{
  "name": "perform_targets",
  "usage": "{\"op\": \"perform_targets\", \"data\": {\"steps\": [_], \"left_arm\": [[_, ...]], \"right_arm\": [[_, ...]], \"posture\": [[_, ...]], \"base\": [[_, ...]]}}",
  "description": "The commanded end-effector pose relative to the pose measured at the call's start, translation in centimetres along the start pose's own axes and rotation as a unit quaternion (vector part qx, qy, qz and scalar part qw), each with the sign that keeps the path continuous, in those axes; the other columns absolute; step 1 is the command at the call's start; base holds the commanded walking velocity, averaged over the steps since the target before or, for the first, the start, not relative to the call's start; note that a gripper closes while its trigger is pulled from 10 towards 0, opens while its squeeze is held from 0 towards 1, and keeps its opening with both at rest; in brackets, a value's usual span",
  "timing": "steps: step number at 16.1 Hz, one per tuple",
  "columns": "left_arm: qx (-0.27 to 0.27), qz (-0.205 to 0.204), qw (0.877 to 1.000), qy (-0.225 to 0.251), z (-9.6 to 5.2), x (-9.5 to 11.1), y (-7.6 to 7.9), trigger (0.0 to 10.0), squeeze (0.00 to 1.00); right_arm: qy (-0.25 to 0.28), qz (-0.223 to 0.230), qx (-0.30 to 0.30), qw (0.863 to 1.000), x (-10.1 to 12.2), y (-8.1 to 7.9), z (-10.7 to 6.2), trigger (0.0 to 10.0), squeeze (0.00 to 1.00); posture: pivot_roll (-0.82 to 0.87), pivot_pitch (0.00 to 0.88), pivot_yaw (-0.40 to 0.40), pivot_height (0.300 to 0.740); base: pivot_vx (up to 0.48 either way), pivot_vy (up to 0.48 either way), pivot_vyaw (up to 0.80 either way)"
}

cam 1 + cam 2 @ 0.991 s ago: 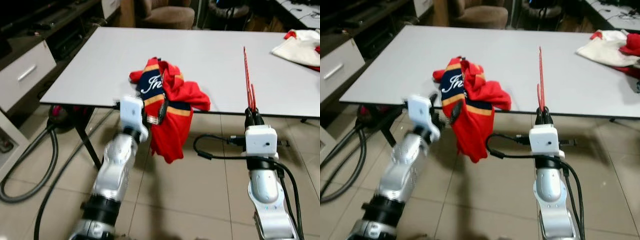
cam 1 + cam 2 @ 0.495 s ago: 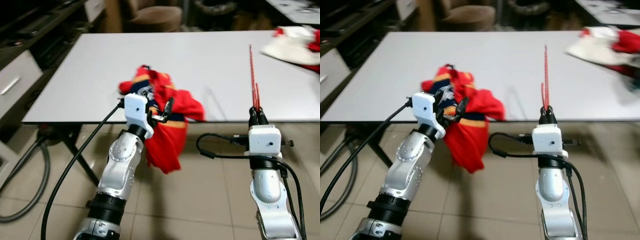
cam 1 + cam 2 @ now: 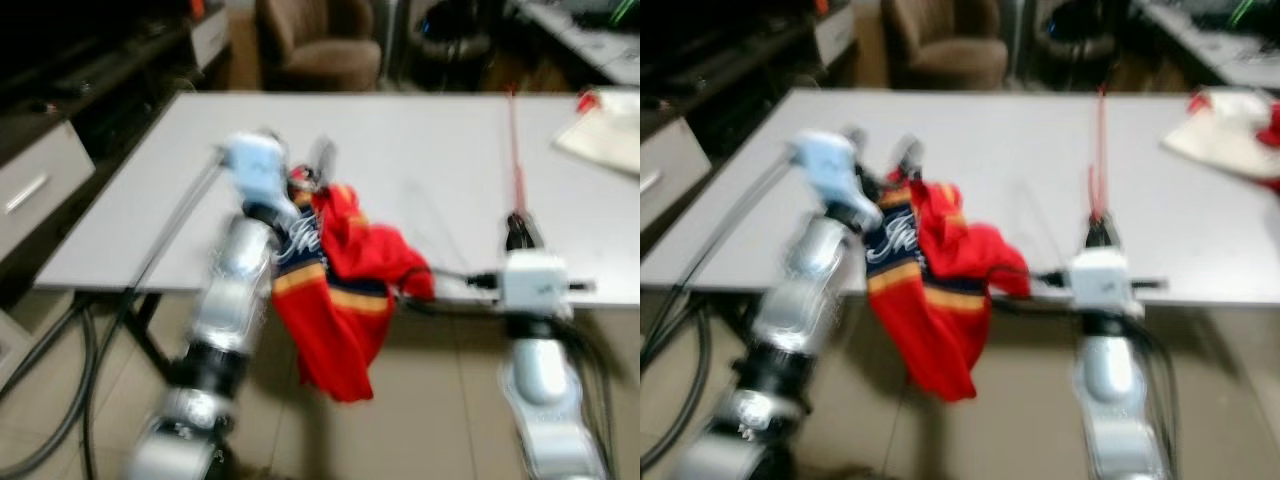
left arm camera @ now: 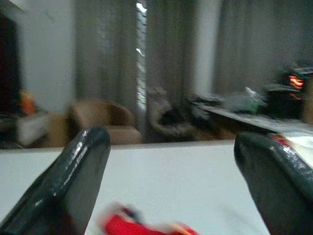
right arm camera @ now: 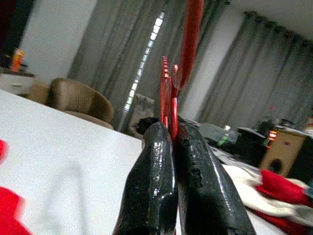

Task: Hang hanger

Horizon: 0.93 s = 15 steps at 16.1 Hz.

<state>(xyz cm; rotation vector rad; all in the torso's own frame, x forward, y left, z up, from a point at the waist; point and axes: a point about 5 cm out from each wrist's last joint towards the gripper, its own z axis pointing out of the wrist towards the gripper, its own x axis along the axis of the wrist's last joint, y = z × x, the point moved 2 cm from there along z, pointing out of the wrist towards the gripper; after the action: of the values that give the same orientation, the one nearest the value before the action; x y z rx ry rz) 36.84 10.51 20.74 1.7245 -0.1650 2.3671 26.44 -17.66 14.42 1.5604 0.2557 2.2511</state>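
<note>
A red hanger (image 3: pixel 516 150) stands upright over the white table (image 3: pixel 420 140), with my right gripper (image 3: pixel 520 232) shut on its lower end. The right wrist view shows its thin red bar (image 5: pixel 188 49) rising from between the closed fingers (image 5: pixel 156 186). A red and navy jersey (image 3: pixel 335 290) is bunched on the table's front edge and hangs down off it. My left gripper (image 3: pixel 308 170) is raised just above the jersey's top. In the left wrist view its fingers (image 4: pixel 73 181) stand wide apart, open with nothing between them, and the jersey (image 4: pixel 142 226) lies below. The head views are blurred.
White and red clothes (image 3: pixel 610 130) lie at the table's far right. A brown armchair (image 3: pixel 320 45) stands behind the table. To the left is a low drawer unit (image 3: pixel 40 190). Cables (image 3: pixel 50 400) trail on the tiled floor under the table's left side.
My left arm has risen from the table's front edge to above the jersey. The camera has shifted and blurred. The right gripper still holds the hanger upright.
</note>
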Motion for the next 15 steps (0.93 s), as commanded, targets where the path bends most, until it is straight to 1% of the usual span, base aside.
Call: {"op": "perform_targets", "data": {"steps": [1,2,3,4,5,6,7,9,10,11,12,13,14,15], "left_arm": [[-0.017,0.002,1.0,-0.012,0.9,0.2,1.0,10.0,0.0],[-0.059,0.008,0.997,-0.04,1.8,0.1,1.5,10.0,0.0],[-0.092,0.01,0.993,-0.067,2.2,-0.3,2.0,10.0,0.0],[-0.115,0.021,0.984,-0.132,2.5,-1.4,1.8,10.0,0.0],[-0.11,0.017,0.978,-0.179,2.6,-2.1,0.9,10.0,0.0],[-0.127,0.038,0.972,-0.196,2.5,-2.2,0.6,10.0,0.0],[-0.163,0.052,0.962,-0.213,2.2,-2.2,0.9,10.0,0.0],[-0.228,0.049,0.942,-0.242,1.1,-2.3,1.8,10.0,0.0],[-0.247,0.059,0.93,-0.265,0.6,-3.2,1.9,10.0,0.0],[-0.256,0.058,0.921,-0.287,0.0,-4.3,2.1,10.0,0.0],[-0.251,0.052,0.915,-0.313,-0.4,-5.9,2.1,10.0,0.0],[-0.234,0.044,0.913,-0.332,-0.6,-7.4,2.2,10.0,0.0],[-0.221,0.045,0.912,-0.341,-0.6,-8.1,2.2,10.0,0.0],[-0.22,0.049,0.91,-0.349,-0.7,-8.7,2.5,10.0,0.0]], "right_arm": [[0.003,-0.009,-0.01,1.0,0.1,0.9,0.2,0.0,0.0],[0.003,-0.008,-0.011,1.0,0.1,0.9,0.2,0.0,0.0],[0.002,-0.008,-0.011,1.0,0.1,0.9,0.2,0.0,0.0],[0.001,-0.008,-0.012,1.0,0.1,0.8,0.1,0.0,0.0],[0.001,-0.007,-0.012,1.0,0.1,0.8,0.1,0.0,0.0],[-0.001,-0.007,-0.014,1.0,0.1,0.8,0.0,0.0,0.0],[-0.003,-0.007,-0.017,1.0,0.0,0.8,0.0,0.0,0.0],[-0.003,-0.006,-0.019,1.0,0.0,0.8,0.1,0.0,0.0],[-0.002,-0.004,-0.017,1.0,0.0,0.7,0.2,0.0,0.0],[0.0,-0.002,-0.016,1.0,0.1,0.5,0.4,0.0,0.0],[0.006,0.001,-0.016,1.0,0.4,0.4,0.7,0.0,0.0],[0.016,0.004,-0.017,1.0,0.9,0.4,0.9,0.0,0.0],[0.02,0.009,-0.016,1.0,1.2,0.4,0.9,0.0,0.0],[0.016,0.019,-0.009,1.0,1.3,0.3,0.7,0.0,0.0]], "posture": [[-0.1,0.0,0.043,0.74],[-0.11,0.0,0.044,0.74],[-0.11,0.0,0.044,0.74],[-0.11,0.0,0.05,0.74],[-0.12,0.0,0.054,0.74],[-0.12,0.0,0.059,0.74],[-0.13,0.0,0.061,0.74],[-0.12,0.0,0.06,0.74],[-0.12,0.0,0.061,0.74],[-0.12,0.0,0.063,0.74],[-0.12,0.0,0.063,0.74],[-0.13,0.0,0.066,0.74],[-0.13,0.0,0.064,0.74],[-0.13,0.0,0.06,0.74]], "base": [[0.0,0.0,0.0],[0.0,0.0,0.0],[0.0,0.0,0.0],[0.0,0.0,0.0],[0.0,0.0,0.0],[0.0,0.0,0.0],[0.0,0.0,0.0],[0.0,0.0,0.0],[0.0,0.0,0.0],[0.0,0.0,0.0],[0.0,0.0,0.0],[0.0,0.0,0.0],[0.0,0.0,0.0],[0.0,0.0,0.0]]}}
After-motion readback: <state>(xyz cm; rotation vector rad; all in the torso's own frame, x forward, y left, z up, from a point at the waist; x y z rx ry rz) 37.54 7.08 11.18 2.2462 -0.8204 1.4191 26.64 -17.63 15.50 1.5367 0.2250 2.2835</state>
